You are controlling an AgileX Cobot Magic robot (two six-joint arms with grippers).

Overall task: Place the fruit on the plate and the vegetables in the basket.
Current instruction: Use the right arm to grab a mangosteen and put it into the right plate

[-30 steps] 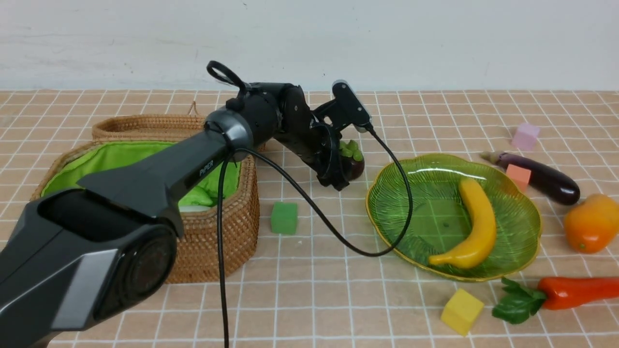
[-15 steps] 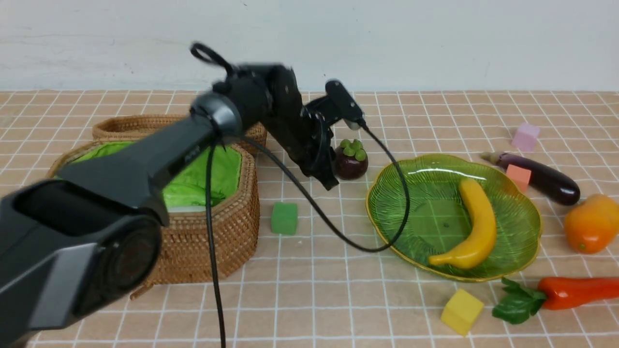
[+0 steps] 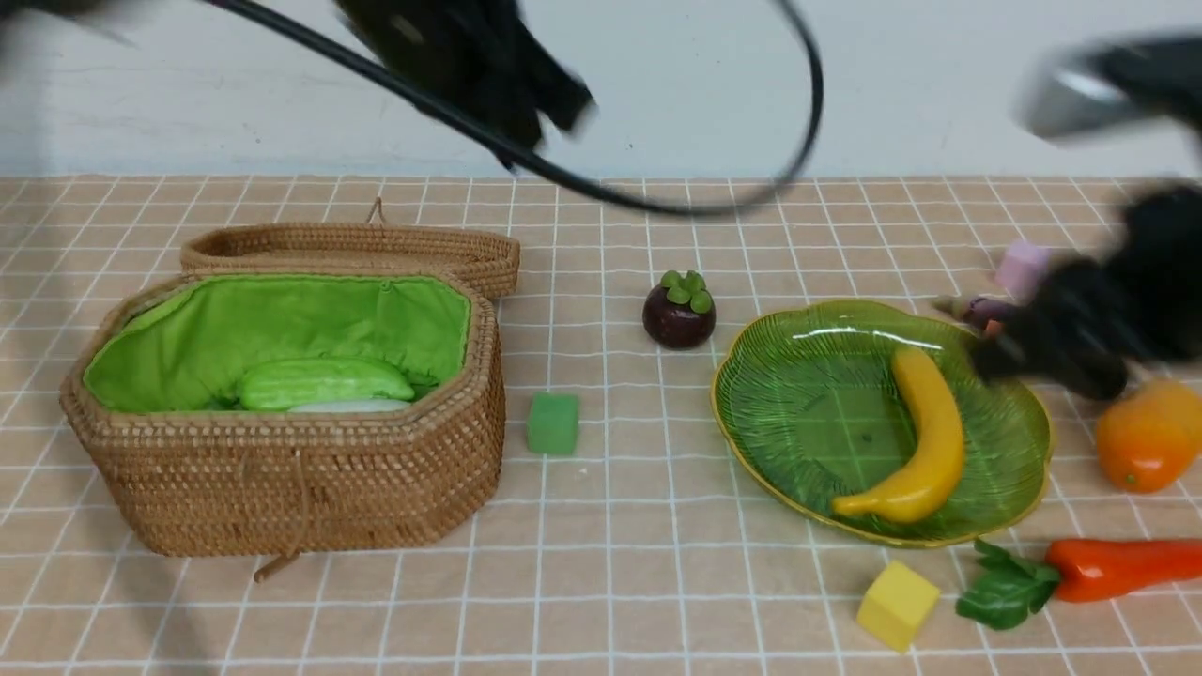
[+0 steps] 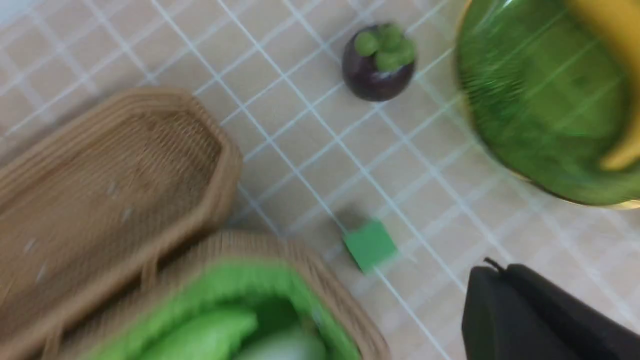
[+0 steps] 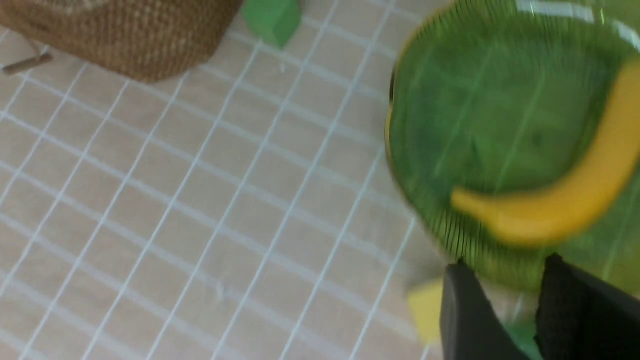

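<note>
**Front view.** The basket (image 3: 282,488) stands open at the left of the tiled table (image 3: 601,563), with its lid (image 3: 347,246) lying back behind it. Inside, against the green lining, the gourd (image 3: 324,382) lies on top of the white radish (image 3: 347,407). The mangosteen (image 3: 679,310) sits upright on the table between the basket and the plate (image 3: 798,404), apart from both. The banana (image 3: 925,441) lies in the plate's right half.

Three task items lie outside the plate:
- The mango (image 3: 1150,437) is just beyond the right rim.
- The carrot (image 3: 1117,568) is near the front right edge, its leaves pointing toward a yellow cube (image 3: 897,604).
- The eggplant (image 3: 977,310) is at the far right rim. Only its stem end and its rounded dark end show, because the blurred right arm (image 3: 1080,329) hides the rest, and contact between the two cannot be told.

A green cube (image 3: 552,422) lies just beside the basket, and a pink cube (image 3: 1022,268) lies behind the eggplant. The left arm (image 3: 470,66) is a dark blur high above the table, with its cable (image 3: 657,202) looping below it.

**Left wrist view.** The left gripper (image 4: 492,295) shows as one closed dark mass with nothing in it. It is raised above the table, with the green cube and the mangosteen in sight below.

**Right wrist view.** The right gripper (image 5: 505,262) — its fingers (image 5: 470,320) parted by a narrow gap — holds nothing. The plate and banana lie just beyond its tips.
</note>
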